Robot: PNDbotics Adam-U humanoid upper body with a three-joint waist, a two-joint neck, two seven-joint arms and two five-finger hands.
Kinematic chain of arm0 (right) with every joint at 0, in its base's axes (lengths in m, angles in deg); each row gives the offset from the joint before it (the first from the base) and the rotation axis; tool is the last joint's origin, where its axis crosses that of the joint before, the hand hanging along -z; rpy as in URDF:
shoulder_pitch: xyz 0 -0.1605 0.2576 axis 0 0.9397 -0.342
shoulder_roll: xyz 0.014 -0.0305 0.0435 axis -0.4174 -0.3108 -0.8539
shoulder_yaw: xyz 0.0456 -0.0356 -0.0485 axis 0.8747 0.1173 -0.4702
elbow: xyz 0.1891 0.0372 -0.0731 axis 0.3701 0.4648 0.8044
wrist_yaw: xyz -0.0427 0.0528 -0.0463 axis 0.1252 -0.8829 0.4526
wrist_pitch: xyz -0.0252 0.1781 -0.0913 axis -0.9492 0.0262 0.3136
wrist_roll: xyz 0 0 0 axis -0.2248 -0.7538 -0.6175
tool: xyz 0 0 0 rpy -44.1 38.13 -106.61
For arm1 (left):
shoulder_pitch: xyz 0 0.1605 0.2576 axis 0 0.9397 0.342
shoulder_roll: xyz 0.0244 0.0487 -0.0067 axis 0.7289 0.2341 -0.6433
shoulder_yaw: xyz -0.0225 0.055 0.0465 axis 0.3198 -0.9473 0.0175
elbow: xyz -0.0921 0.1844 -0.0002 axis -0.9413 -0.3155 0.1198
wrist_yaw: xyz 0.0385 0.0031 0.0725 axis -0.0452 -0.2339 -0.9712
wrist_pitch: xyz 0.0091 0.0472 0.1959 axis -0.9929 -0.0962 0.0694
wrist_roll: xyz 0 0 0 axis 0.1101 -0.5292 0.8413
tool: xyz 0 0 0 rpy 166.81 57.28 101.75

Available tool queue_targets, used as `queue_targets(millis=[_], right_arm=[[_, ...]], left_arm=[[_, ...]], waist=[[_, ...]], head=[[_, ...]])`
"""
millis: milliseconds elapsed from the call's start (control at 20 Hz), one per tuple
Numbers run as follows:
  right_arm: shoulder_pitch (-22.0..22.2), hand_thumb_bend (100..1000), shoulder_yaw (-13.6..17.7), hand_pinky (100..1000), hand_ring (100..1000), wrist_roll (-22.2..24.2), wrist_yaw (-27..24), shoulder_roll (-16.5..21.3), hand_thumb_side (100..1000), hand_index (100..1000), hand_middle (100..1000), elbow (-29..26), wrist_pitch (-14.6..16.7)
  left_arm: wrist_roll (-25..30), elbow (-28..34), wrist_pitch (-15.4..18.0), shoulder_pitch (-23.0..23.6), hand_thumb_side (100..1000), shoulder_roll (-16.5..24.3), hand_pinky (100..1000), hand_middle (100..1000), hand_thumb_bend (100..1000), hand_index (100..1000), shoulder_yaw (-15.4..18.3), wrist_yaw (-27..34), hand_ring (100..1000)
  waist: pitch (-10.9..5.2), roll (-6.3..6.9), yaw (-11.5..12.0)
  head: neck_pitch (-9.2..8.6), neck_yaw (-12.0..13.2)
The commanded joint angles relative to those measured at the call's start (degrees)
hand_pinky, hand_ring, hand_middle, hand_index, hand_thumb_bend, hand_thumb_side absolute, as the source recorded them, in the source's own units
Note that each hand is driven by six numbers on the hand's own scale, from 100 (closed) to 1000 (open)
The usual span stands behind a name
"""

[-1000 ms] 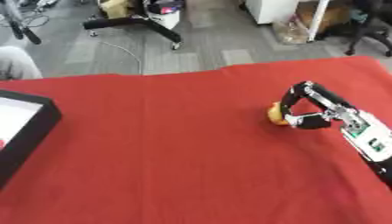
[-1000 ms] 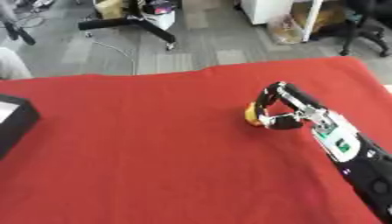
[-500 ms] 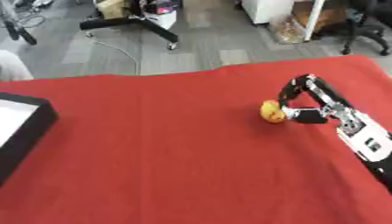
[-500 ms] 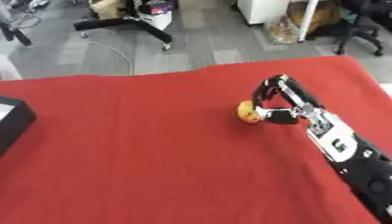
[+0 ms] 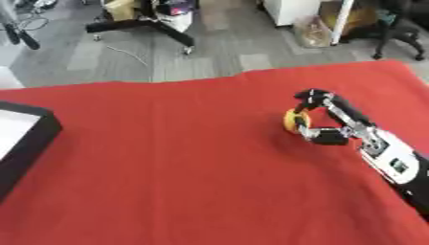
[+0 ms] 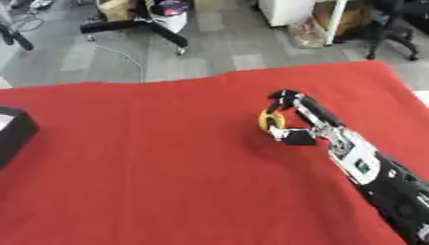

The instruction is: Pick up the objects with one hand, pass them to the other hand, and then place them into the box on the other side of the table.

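Note:
A small round yellow-orange object (image 5: 292,119) lies on the red table (image 5: 167,162), right of the middle. My right hand (image 5: 331,122) reaches in from the lower right and is curled round it, fingers over its top and thumb below it. A black box (image 5: 25,139) with a white inside stands at the table's left edge. My left hand shows in neither view.
Beyond the table's far edge lies grey floor with a black chair base (image 5: 147,24), cables, a white cabinet (image 5: 289,9) and a bag (image 5: 314,31). The red cloth between the box and my right hand carries nothing else.
The whole picture has hardly shifted. My right hand's fingers have shifted a little at the yellow-orange object, which stays at about the same spot on the table.

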Motion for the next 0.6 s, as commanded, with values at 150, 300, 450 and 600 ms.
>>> queue_targets(millis=[150, 300, 450, 600], right_arm=[[-1.2, 100, 1.8, 768, 910, 4.5, 4.0, 2.0, 485, 901, 899, 1.5, -2.1], [-1.4, 100, 3.0, 769, 904, 7.0, 4.7, 1.9, 482, 903, 891, 1.2, -3.8], [-1.5, 100, 3.6, 762, 888, 7.8, 5.4, 1.8, 430, 893, 872, 1.2, -5.0], [-1.5, 100, 3.9, 757, 865, 6.8, 6.6, 1.9, 348, 872, 841, 1.4, -6.2]], left_arm=[[-0.1, 1.1, 0.5, -0.8, 637, 0.8, 503, 530, 417, 751, 0.0, 0.4, 519], [-0.1, 1.1, 0.5, -0.9, 637, 0.8, 503, 530, 420, 751, 0.0, 0.4, 519], [0.0, 1.1, 0.6, -0.9, 638, 0.8, 502, 530, 420, 752, 0.0, 0.4, 519], [-0.1, 1.1, 0.7, -0.9, 638, 0.8, 502, 530, 419, 752, 0.0, 0.3, 519]], waist=[[0.2, 0.65, 0.0], [0.24, 0.65, 0.0], [0.29, 0.67, -0.1], [0.32, 0.66, -0.1]], head=[[-0.79, -0.3], [-0.88, -0.3], [-0.9, -0.4], [-0.92, -0.4]])
